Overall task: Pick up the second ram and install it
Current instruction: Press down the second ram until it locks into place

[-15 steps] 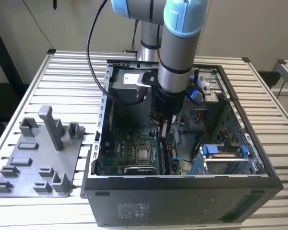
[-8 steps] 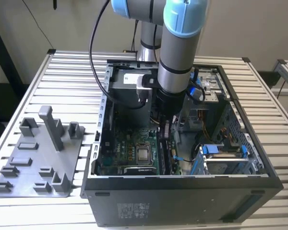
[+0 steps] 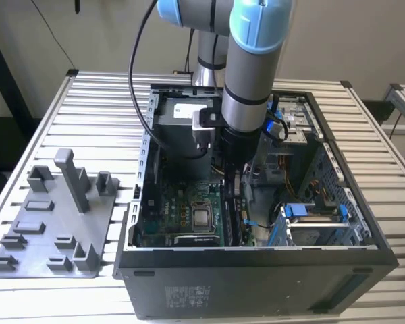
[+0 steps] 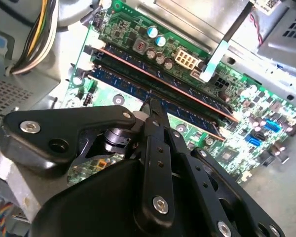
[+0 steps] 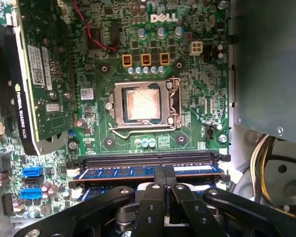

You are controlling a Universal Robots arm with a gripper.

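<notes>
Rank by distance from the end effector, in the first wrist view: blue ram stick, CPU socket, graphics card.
1. Blue ram stick, in its slot right at the end effector tips.
2. CPU socket, mid-board.
3. Graphics card, at the board's edge, farthest.

The second ram (image 5: pixel 119 172) is a thin, long blue board. It stands on its edge in a memory slot of the motherboard, parallel to the other slots. In the second wrist view (image 4: pixel 119 83) it runs diagonally, with dark chips along its side.
</notes>
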